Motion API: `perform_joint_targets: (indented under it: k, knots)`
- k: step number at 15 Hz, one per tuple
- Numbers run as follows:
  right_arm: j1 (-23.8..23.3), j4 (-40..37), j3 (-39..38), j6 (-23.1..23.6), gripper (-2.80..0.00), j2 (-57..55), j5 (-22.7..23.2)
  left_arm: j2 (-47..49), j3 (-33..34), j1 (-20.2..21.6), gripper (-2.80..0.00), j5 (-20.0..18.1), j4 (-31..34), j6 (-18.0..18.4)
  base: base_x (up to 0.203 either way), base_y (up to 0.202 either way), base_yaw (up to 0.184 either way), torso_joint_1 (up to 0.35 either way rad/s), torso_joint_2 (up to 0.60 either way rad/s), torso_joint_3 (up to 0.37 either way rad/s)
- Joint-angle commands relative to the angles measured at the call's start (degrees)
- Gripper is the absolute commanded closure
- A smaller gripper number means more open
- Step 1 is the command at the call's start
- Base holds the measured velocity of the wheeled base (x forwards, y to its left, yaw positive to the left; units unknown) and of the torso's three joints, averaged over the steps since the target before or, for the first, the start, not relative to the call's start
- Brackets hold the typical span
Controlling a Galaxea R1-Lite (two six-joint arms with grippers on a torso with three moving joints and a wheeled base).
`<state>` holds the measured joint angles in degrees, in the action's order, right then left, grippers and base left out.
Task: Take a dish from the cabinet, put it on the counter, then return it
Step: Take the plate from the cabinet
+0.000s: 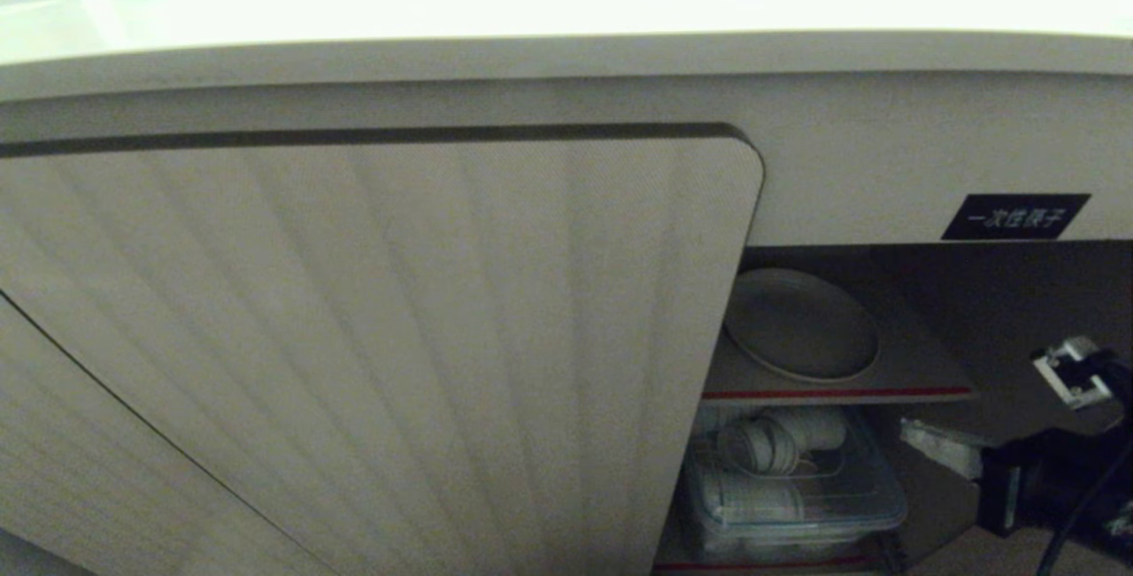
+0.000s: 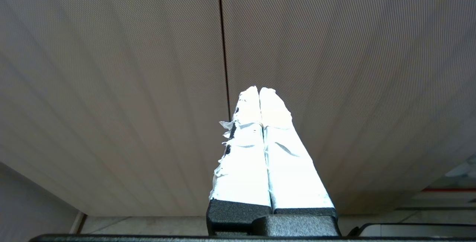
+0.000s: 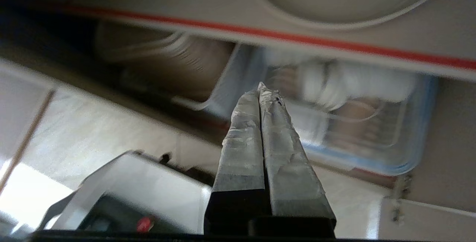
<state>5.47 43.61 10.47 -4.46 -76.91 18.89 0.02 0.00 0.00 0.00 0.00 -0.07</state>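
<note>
This is looking like a kitchen or a serving place where food is handed out. A long shiny cream counter (image 1: 566, 10) is running across the top, and under it a beige cabinet (image 1: 372, 337) with ribbed doors is standing open on one side. Inside, a round white dish (image 1: 801, 324) is lying on a shelf with a red edge (image 1: 836, 394), a clear plastic box (image 1: 792, 492) of white cups is sitting below, and a small black label (image 1: 1014, 217) is showing white writing.

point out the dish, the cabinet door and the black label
dish (image 1: 801, 326), head view, centre of the plate
cabinet door (image 1: 398, 337), head view, ribbed front
black label (image 1: 1015, 217), head view, middle of its white characters
</note>
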Motion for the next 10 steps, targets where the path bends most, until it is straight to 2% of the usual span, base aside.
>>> perform_joint_targets:
  k: [1,10]
  knots:
    - [0.1,3.0,0.0,0.0,0.00,-4.6,-1.0,0.0,0.0,0.0,0.00,0.0,0.0,0.0,0.000,0.000,0.000,0.000,0.00,0.000]
    - [0.6,22.6,0.6,0.0,0.00,-19.7,-7.1,0.0,0.0,0.0,0.00,0.0,0.0,0.0,0.000,0.000,0.000,0.000,0.00,0.000]
